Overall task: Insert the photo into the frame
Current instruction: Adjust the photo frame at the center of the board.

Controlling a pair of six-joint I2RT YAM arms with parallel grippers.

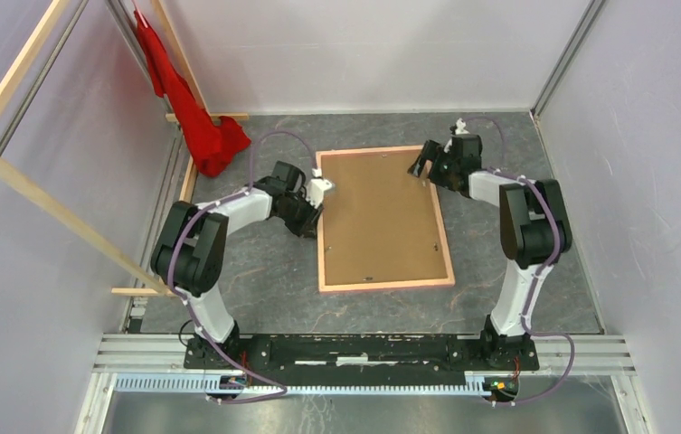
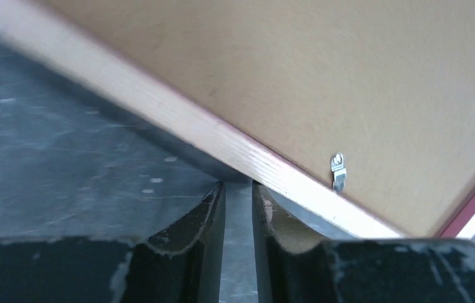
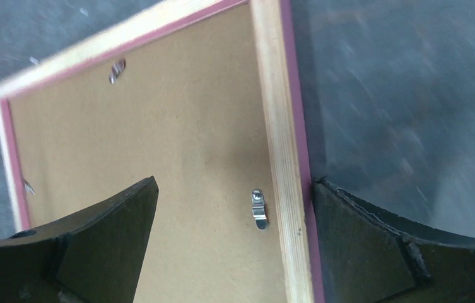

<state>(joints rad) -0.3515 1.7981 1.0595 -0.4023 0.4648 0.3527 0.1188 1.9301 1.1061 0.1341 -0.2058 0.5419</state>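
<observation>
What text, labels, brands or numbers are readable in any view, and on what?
None readable in any view.
Brown cardboard backing board: blank, no print or label.
Pale wood-tan rectangular picture frame, lying back up: rails unmarked.
Small silver metal turn clip: no stamp can be made out.
Red cloth hanging at the far left corner: no tag visible.

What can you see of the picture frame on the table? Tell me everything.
The frame lies face down on the grey table, long sides running front to back. Its thin rails look like pale wood on the back with a pink edge. A brown backing board fills it, with small metal clips near its edges. The right gripper has its jaws open astride the right rail; the left gripper sits at the left rail, jaws nearly together.
</observation>
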